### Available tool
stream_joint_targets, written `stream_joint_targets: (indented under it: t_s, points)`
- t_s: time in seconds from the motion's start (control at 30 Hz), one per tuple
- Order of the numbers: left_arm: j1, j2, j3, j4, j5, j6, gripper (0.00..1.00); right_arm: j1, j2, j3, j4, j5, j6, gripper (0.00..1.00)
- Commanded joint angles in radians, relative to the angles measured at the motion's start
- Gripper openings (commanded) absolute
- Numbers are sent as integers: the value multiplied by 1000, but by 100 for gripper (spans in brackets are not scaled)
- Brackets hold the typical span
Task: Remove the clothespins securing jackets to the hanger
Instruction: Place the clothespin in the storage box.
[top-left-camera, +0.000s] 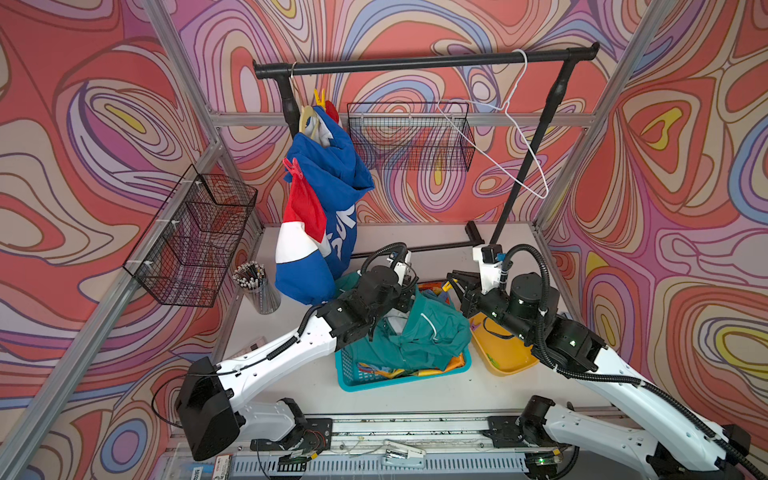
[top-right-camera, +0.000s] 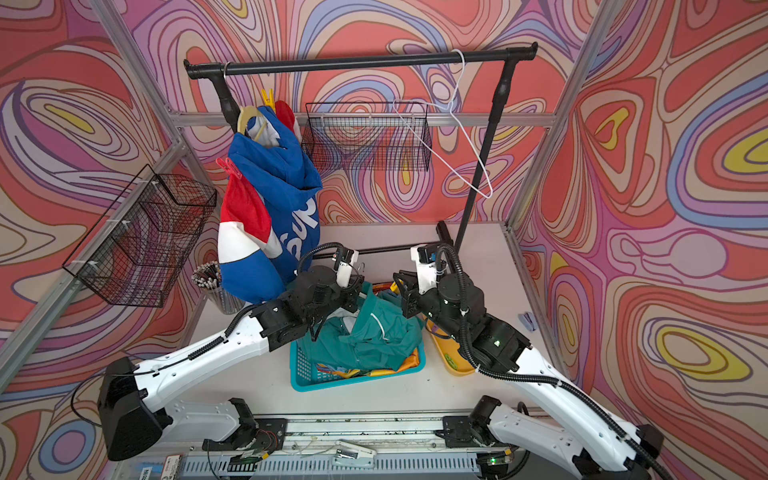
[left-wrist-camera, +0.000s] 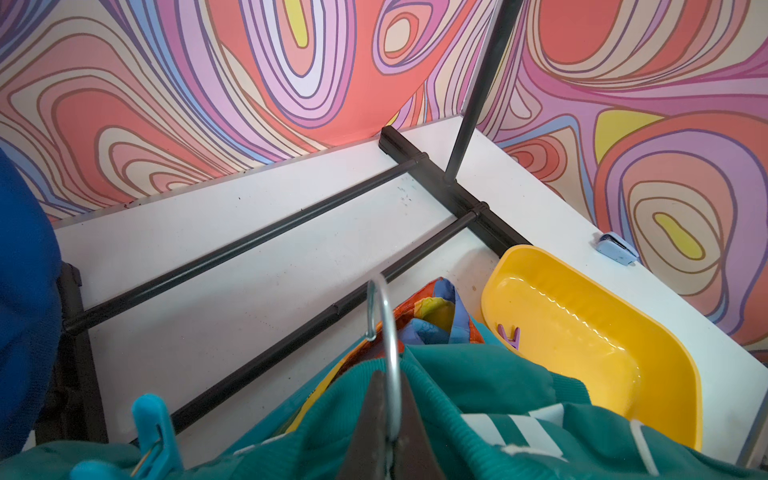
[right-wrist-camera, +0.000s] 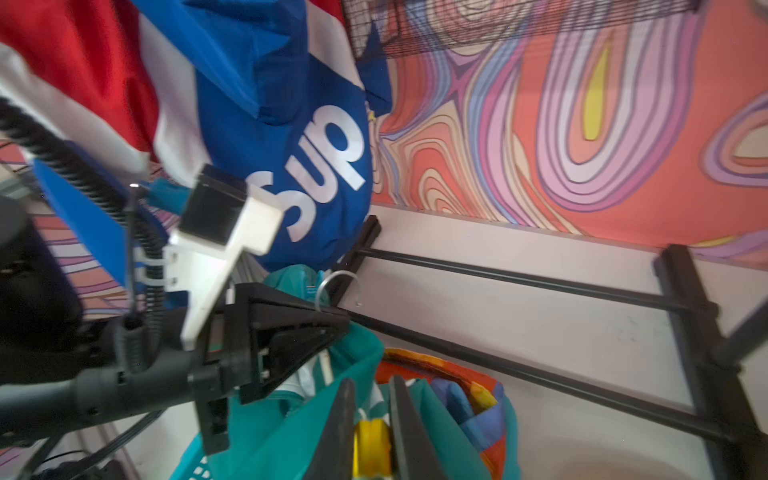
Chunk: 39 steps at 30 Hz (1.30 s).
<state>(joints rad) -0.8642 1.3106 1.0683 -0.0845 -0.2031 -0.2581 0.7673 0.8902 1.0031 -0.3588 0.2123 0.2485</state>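
Note:
A teal jacket (top-left-camera: 432, 336) lies in a teal basket (top-left-camera: 361, 378) over a rainbow jacket (right-wrist-camera: 457, 390). My left gripper (left-wrist-camera: 388, 386) is shut on the metal hook of the hanger (left-wrist-camera: 384, 307) that rises from the teal collar. My right gripper (right-wrist-camera: 372, 395) is shut on a yellow clothespin (right-wrist-camera: 372, 444) at the teal fabric. A blue clothespin (left-wrist-camera: 156, 432) is clipped to the teal jacket (left-wrist-camera: 478, 386). The blue jacket (top-left-camera: 328, 199) hangs from the rack with a yellow clothespin (top-left-camera: 319, 97) and a red clothespin (top-left-camera: 291, 166) on it.
A yellow tray (left-wrist-camera: 582, 332) right of the basket holds a purple clothespin (left-wrist-camera: 510, 336). A bare white wire hanger (top-left-camera: 498, 141) hangs on the black rack bar (top-left-camera: 415, 62). Wire baskets (top-left-camera: 411, 137) (top-left-camera: 195, 237) are on the walls, and a pencil cup (top-left-camera: 255, 286) stands at the left.

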Motion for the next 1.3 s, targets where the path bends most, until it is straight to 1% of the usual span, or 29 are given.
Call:
stream_joint_targets:
  t_s: [0.0, 0.07, 0.13, 0.23, 0.37, 0.43, 0.57, 0.63, 0.67, 0.7, 0.77, 0.8, 0.87, 0.9, 0.93, 1.0, 1.07, 1.1, 1.17, 1.27]
  points:
    - [-2, -28, -23, -11, -13, 10, 0, -2, -26, -51, -136, 277, 10, 0]
    - [-5, -33, -28, -1, -7, 6, 0, -11, -32, -92, -180, 355, 52, 0]
    - [-7, -36, -30, 8, -7, 6, 0, -36, -39, -139, -204, 362, 103, 0]
    - [-9, -46, -30, 15, -3, 13, 0, -132, -42, -208, -207, 294, 162, 0]
    - [-13, -63, -40, 21, -5, 19, 0, -327, -20, -298, -167, 110, 193, 0]
    - [-15, -74, -52, 34, -8, 19, 0, -395, 2, -336, -136, 37, 203, 0]
    - [-18, -88, -62, 43, -14, 19, 0, -468, 64, -390, -79, -34, 214, 0]
    - [-19, -88, -59, 41, -18, 21, 0, -481, 96, -404, -60, -57, 217, 0]
    - [-19, -88, -56, 40, -18, 22, 0, -482, 108, -410, -53, -49, 226, 0]
    - [-19, -88, -56, 42, -18, 22, 0, -487, 120, -412, -50, -42, 237, 4]
    - [-20, -85, -56, 43, -15, 22, 0, -489, 130, -415, -36, -50, 236, 27]
    - [-21, -86, -56, 45, -14, 22, 0, -488, 132, -416, -31, -60, 236, 36]
    - [-21, -85, -56, 46, -16, 22, 0, -488, 133, -410, -37, -74, 227, 51]
    - [-22, -84, -55, 48, -16, 22, 0, -488, 132, -402, -45, -82, 216, 56]
    - [-23, -83, -54, 48, -16, 22, 0, -488, 122, -395, -52, -89, 202, 60]
    - [-24, -83, -52, 49, -16, 22, 0, -489, 89, -380, -53, -105, 173, 63]
    - [-27, -83, -48, 48, -19, 22, 0, -489, 21, -369, -36, -152, 137, 76]
    - [-26, -83, -46, 48, -18, 22, 0, -488, -10, -363, -28, -177, 125, 81]
    - [-29, -83, -42, 49, -19, 22, 0, -488, -81, -335, -8, -247, 100, 82]
    - [-34, -83, -34, 48, -21, 26, 0, -489, -133, -279, 6, -362, 89, 81]
